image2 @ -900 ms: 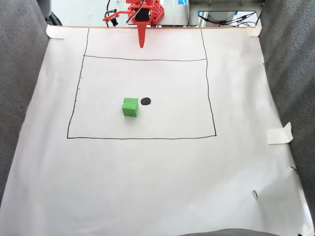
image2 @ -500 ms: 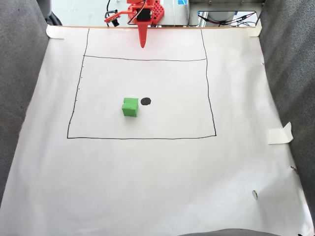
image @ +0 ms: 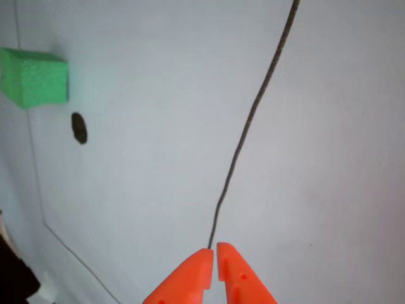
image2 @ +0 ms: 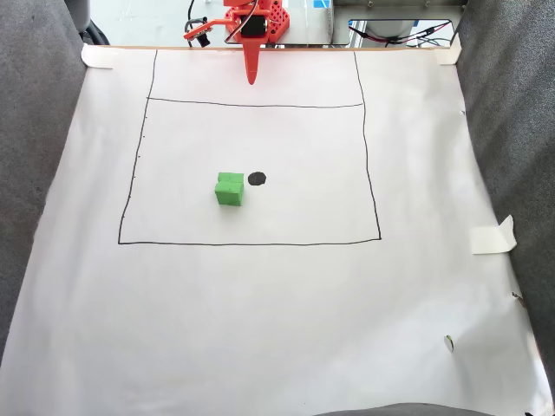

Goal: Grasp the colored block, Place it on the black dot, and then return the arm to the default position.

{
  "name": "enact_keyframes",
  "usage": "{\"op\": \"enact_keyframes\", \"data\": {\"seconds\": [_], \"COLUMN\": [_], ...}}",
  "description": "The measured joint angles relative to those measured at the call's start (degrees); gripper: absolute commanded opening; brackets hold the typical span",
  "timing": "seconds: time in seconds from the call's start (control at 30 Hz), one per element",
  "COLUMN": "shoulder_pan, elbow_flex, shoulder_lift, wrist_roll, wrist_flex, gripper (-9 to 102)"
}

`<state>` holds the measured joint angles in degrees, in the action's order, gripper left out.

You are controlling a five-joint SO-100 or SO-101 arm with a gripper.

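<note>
Here, in the fixed view, you have the gripper (image2: 251,80) parked at twelve o'clock on the white paper sheet (image2: 277,321), its orange fingers drawn together into one point that hangs just above the top line of the drawn rectangle (image2: 379,208). Nothing is held between them. The colored block (image2: 230,188) sits on the paper inside the rectangle, a little toward seven o'clock of its middle. The black dot (image2: 257,178) lies just beside the block, at about two o'clock from it, close but not covered. Both are well apart from the gripper. Grey cloth (image2: 35,130) flanks the sheet at nine and three o'clock, and a strip of tape (image2: 492,236) holds the sheet's edge at three o'clock.

Now the other view. You see the gripper (image: 213,263) entering at six o'clock, its two orange tips nearly touching, a thin slit between them, empty. A thin dark line (image: 253,120) runs from the tips up toward one o'clock. The colored block (image: 35,77) sits at ten o'clock, by the frame's edge. The black dot (image: 79,128) lies just below it, toward five o'clock of the block, apart from it.
</note>
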<state>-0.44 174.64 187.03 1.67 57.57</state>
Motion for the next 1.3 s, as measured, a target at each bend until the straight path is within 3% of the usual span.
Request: {"op": "enact_keyframes", "data": {"seconds": [0.13, 0.47, 1.3], "shoulder_pan": [0.0, 0.3, 3.6], "elbow_flex": [-2.5, -30.0, -103.8], "shoulder_lift": [-4.7, -40.1, -108.4], "wrist_roll": [0.4, -4.9, -15.6], "wrist_flex": [-0.4, 0.6, 16.4], "gripper": [0, 0, 0]}}
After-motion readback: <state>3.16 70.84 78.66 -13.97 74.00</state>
